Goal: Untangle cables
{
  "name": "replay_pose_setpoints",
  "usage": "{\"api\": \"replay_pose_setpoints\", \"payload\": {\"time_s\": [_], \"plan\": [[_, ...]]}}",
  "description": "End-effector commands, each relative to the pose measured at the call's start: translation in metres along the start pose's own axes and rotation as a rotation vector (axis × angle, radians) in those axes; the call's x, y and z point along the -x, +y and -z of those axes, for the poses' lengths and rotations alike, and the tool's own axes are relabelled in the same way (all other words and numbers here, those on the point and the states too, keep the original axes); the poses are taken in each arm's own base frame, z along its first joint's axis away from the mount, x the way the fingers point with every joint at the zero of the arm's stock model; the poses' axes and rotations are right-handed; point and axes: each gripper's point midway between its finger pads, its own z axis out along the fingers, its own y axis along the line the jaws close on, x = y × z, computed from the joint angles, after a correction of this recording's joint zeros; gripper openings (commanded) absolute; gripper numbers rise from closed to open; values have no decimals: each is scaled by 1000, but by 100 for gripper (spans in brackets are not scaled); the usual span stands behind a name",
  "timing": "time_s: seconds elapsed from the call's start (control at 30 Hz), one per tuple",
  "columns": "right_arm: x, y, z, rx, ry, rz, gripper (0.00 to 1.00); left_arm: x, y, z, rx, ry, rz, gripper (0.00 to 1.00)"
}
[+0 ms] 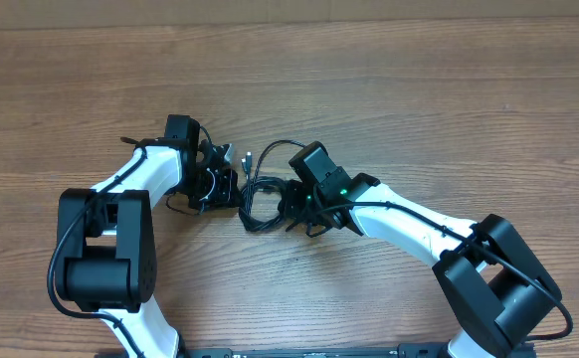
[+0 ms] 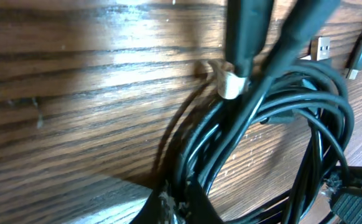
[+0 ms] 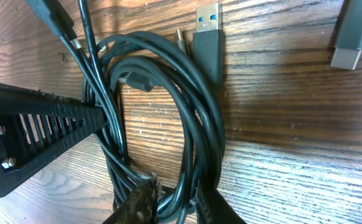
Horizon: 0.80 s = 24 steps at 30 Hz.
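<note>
Wood-grain worktop (image 1: 419, 89) fills every view. On it the white and black left arm (image 1: 135, 179) and right arm (image 1: 409, 224) reach inward from the near edge and meet near the middle, with a small green light (image 1: 342, 193) glowing on the right arm's wrist.

Between them lie the cables (image 1: 260, 199), thin black cords wound into a loose coil flat on the wood, with a few ends trailing toward the far side.

In its wrist view the left pincer (image 2: 175, 208) is clenched on several strands of the coil at the bottom of the frame. The right pincer (image 3: 175, 199) is slightly open around the coil's near side, strands running between its fingertips. A ribbed black finger of the left pincer touches the coil's left edge in that view.

A USB plug (image 3: 207, 37) with a blue insert lies just beside the coil's far side, and a grey, silver-tipped plug (image 3: 349, 43) sits apart at the right. A pale band (image 2: 231, 84) wraps one cord. Any lettering on the plugs is too small to tell.
</note>
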Motion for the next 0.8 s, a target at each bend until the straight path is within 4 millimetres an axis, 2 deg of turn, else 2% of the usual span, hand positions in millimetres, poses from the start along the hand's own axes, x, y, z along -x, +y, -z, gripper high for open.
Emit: {"api": "replay_pose_setpoints", "payload": {"time_s": [0.0,0.17,0.63,0.77], "plan": [[-1,-1,-1,-6,-5,4,20,-21,26,-20,89,77,39,4],[-1,-1,-1,-6,-6,4,20,-20,26,-20,88,75,39,4],[-1,-1,-1,-5,-5,4,29,-20,26,-20,88,72,37,4],[-1,0,-1,-3,-2,5,27,-20,26,-20,88,73,37,4]]}}
